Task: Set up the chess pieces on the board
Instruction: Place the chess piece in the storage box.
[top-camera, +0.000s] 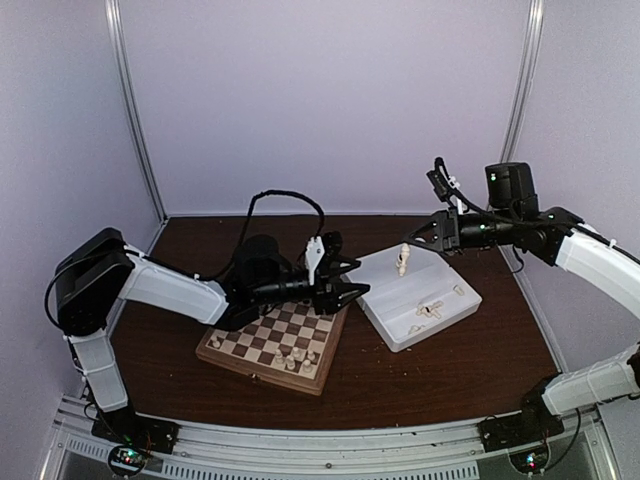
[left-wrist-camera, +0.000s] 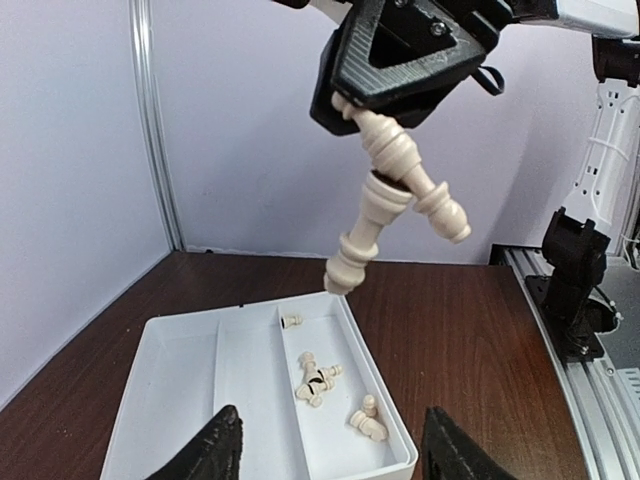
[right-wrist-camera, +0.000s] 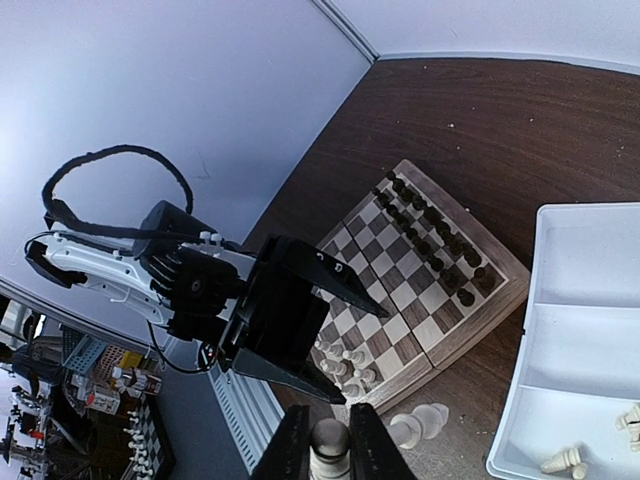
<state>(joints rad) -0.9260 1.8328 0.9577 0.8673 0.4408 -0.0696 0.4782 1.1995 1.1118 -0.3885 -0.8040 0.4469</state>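
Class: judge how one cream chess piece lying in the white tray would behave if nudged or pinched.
Probably rolls: the cream pieces lie on their sides, round-bodied, in the white tray. Likely light and stiff, looking like turned wood. Pinching may pivot them: the lifted pair hangs crooked from the right arm's jaws.

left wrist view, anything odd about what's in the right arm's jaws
Yes: the right jaws carry two cream wooden chess pieces at once, crossed and dangling askew above the white plastic tray.
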